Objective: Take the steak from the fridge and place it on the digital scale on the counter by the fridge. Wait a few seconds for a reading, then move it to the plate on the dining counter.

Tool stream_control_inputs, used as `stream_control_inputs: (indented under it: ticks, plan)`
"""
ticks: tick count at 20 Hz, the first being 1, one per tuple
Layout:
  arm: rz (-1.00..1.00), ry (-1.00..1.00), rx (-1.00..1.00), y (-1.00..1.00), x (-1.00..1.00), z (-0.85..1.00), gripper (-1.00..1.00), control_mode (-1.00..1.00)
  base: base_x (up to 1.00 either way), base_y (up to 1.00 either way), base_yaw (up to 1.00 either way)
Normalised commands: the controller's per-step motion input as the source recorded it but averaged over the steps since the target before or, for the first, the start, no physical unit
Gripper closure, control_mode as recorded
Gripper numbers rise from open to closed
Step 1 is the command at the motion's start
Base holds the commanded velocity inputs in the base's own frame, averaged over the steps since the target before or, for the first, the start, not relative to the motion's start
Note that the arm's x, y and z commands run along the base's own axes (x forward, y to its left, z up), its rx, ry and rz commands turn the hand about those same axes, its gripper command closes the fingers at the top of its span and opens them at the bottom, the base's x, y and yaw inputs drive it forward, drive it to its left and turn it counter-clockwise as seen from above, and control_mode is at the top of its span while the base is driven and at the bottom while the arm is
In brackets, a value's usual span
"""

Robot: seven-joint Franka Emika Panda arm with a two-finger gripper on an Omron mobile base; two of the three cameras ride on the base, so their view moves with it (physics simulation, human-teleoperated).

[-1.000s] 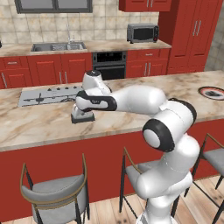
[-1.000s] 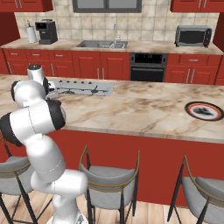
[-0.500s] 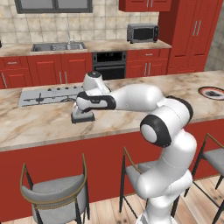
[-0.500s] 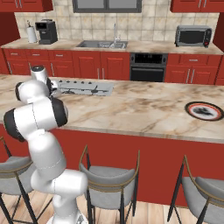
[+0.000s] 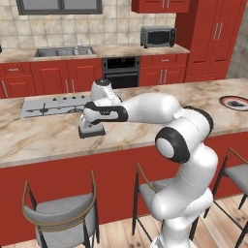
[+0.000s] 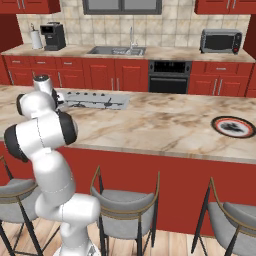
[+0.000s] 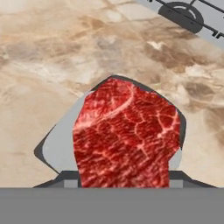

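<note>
Hand view looks down on the bright red, marbled slab of steak, which lies on the low grey square digital scale; the scale's pale top shows on both sides of the meat and its dark edge frames it. The scale sits on the beige marble-patterned counter, and beyond the scale, toward the top right of this view, a corner of the pale grey cooktop panel with dark burner rings lies flat on the same top. The two fingertips show on either side of the steak here, but whether the gripper is clenched or released cannot be told.

From the left base view, the white arm reaches out over the counter and its hand hangs directly above the scale, hiding the steak. The cooktop panel lies just behind the scale. Far to the right of the scale on the same top sits the round plate with a dark reddish rim and dark centre.

From the right base view, the plate rests near the right end of the counter, well apart from the cooktop panel.
</note>
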Motion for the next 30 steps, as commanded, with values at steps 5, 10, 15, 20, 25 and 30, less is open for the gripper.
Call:
stream_control_inputs:
  ticks: [5, 10, 15, 20, 25, 30]
  plan:
    - [0.00, 0.00, 0.00, -0.13, -0.36, -0.03, -1.00, -1.00, 0.00, 0.00, 0.00]
    - [0.00, 0.00, 0.00, -0.17, -0.01, 0.00, -1.00, -1.00, 0.00, 0.00, 0.00]
    - [0.00, -0.01, 0.01, -0.05, -0.05, 0.33, -1.00, -1.00, 0.00, 0.00, 0.00]
    - [-0.02, -0.05, 0.06, 0.00, -0.48, 0.80, -1.00, -1.00, 0.00, 0.00, 0.00]
    - [-0.09, 0.00, 0.05, 0.00, -0.37, 0.43, -1.00, -1.00, 0.00, 0.00, 0.00]
    - [-0.09, 0.00, 0.00, 0.00, -0.07, 0.00, -1.00, -1.00, 0.00, 0.00, 0.00]
